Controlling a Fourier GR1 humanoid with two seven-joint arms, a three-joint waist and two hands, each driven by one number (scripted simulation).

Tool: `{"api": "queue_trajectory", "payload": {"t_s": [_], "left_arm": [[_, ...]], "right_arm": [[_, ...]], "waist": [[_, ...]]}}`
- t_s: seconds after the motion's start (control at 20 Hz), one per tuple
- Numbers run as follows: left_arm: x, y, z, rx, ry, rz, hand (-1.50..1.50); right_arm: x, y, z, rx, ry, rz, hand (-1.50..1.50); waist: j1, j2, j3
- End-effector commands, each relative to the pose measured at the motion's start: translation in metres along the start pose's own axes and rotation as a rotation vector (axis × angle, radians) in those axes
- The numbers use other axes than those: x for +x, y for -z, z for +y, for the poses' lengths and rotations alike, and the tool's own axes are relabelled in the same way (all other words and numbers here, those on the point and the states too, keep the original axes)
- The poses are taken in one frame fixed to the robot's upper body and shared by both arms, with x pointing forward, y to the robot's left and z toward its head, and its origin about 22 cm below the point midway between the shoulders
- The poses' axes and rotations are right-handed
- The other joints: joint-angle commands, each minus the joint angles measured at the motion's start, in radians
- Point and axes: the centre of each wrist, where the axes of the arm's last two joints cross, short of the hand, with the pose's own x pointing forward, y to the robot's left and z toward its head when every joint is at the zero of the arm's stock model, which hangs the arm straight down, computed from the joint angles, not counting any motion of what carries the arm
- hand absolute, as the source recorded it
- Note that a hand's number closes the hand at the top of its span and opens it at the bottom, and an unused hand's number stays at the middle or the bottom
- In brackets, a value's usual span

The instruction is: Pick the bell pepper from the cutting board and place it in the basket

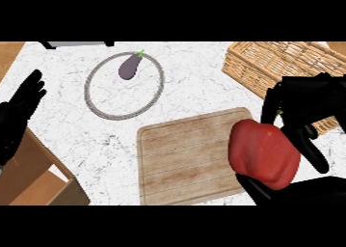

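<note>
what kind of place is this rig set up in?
Most likely a kitchen counter: a marble-look worktop with a wooden cutting board, a red bell pepper in the right hand, an eggplant and a wicker basket.

A white marble countertop (196, 91) with faint grey veins fills most of the head view. At ten o'clock a strip of light wood (5, 60) borders the marble, and another patch of the same wood (342, 47) shows at two o'clock. At eight o'clock stands an open wooden box (40, 178), its walls brown and its inside in shade. At eleven o'clock, a grey object (75, 44) on dark legs is cut off by the view's upper edge. The light is even and soft.
</note>
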Motion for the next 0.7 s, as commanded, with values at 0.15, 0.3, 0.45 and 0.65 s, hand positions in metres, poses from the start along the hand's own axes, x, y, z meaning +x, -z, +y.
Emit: {"api": "queue_trajectory", "payload": {"t_s": [0.15,0.3,0.45,0.65], "left_arm": [[-0.036,-0.002,-0.026,-0.041,-0.045,0.123,0.00],[-0.040,-0.006,-0.033,-0.045,-0.031,0.108,0.00],[-0.037,0.004,-0.024,-0.039,-0.033,0.106,0.00],[-0.023,0.002,-0.036,-0.076,-0.034,0.080,0.00]], "right_arm": [[0.020,0.022,-0.062,-0.083,-0.240,0.135,1.50],[0.023,0.031,-0.090,-0.115,-0.375,0.200,1.50],[0.023,0.037,-0.105,-0.085,-0.484,0.268,1.50],[-0.008,0.046,-0.127,-0.066,-0.520,0.350,1.50]], "waist": [[0.009,0.029,-0.038],[0.025,0.035,-0.036],[0.017,0.039,-0.036],[0.043,0.041,-0.031]]}}
